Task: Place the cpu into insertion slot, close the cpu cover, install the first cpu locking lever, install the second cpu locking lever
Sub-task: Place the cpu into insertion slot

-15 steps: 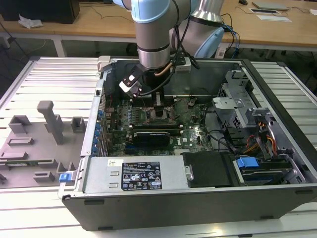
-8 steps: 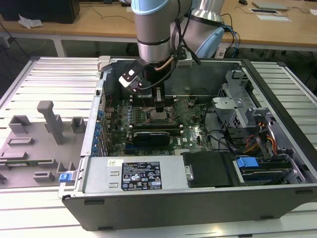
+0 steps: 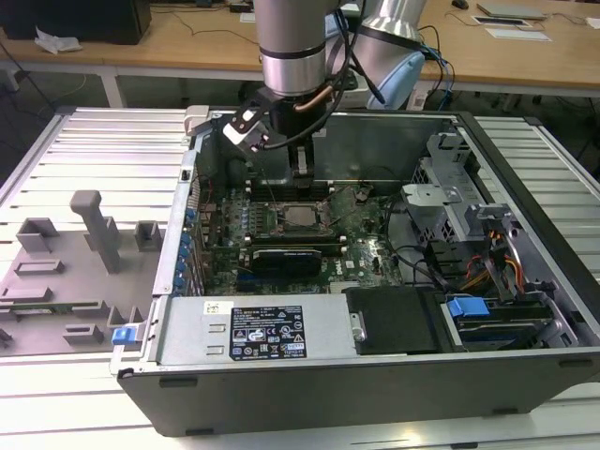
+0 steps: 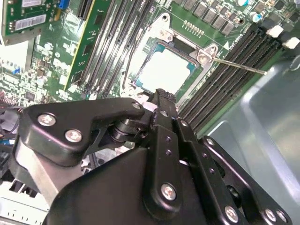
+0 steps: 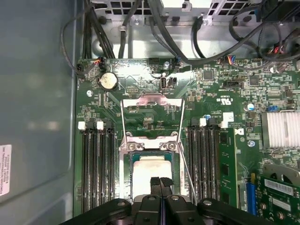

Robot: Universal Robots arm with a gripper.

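In the exterior view my arm hangs over the open computer case (image 3: 375, 412), which lies on the slatted table (image 3: 84, 131). The gripper (image 3: 302, 172) points straight down at the socket in the middle of the green board (image 3: 370, 253). The cpu (image 3: 301, 217) shows there as a small grey square, already in its slot as far as I can judge.

In the second wrist view the fingers (image 4: 162, 110) are pressed together with nothing between them. Their tips are over the near edge of the chip's bright metal top, and I cannot tell whether they touch it. A thin locking lever (image 4: 234, 64) sticks out from one socket corner over the memory slots, not latched.

In the first wrist view the closed tips again overlap the chip's edge. Beyond the socket is a thin metal frame, which I take for the cpu cover (image 5: 151, 100). It appears to stand up on its hinge with the board showing through its window, so the chip lies uncovered.

My read on handling: the cpu is light, stiff and slick on top, and fragile where it meets the socket contacts. Any hold belongs on its side edges, never a downward shove. The cover is thin springy sheet, and I'd push on its free edge, away from the hinge.
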